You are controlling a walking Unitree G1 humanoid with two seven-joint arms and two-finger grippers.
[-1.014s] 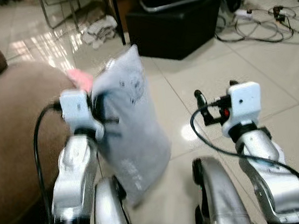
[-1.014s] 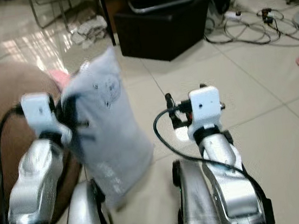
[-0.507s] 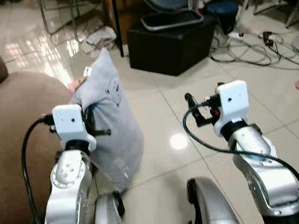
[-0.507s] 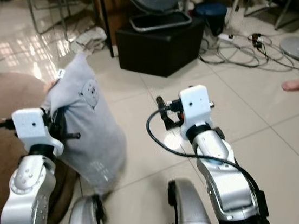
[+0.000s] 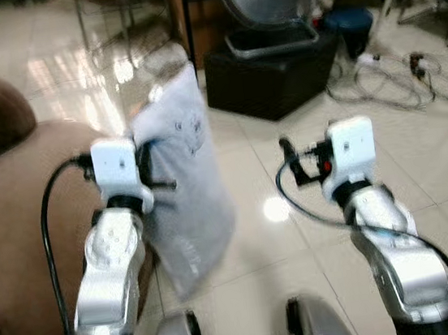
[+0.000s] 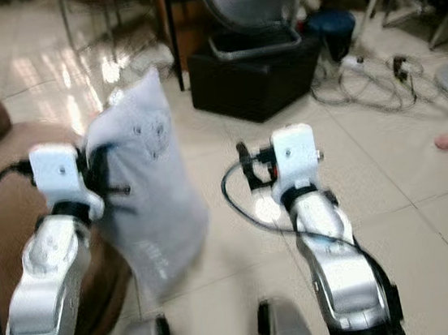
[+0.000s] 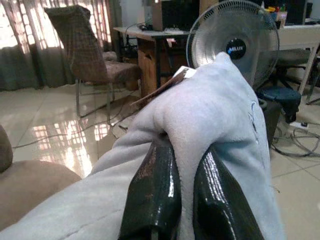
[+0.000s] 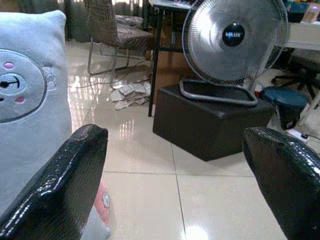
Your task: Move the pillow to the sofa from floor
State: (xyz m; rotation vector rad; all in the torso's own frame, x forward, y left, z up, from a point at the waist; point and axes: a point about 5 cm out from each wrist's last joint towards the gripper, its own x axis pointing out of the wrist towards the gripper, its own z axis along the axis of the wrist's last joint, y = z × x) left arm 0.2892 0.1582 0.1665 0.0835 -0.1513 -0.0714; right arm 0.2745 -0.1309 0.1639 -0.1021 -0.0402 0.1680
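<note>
The left hand (image 7: 172, 192) has its two black fingers (image 7: 152, 190) pinched tight on a fold of the grey pillow (image 5: 187, 196), which hangs upright off the tiled floor (image 5: 420, 168), just right of the brown sofa (image 5: 17, 217) and near its edge. The right hand (image 8: 180, 175) is spread wide and holds nothing, raised well to the right of the pillow. Farther off, a black box (image 5: 270, 76) sits on the floor with a fan (image 8: 234, 42) on top, and cables (image 5: 393, 81) lie to its right.
</note>
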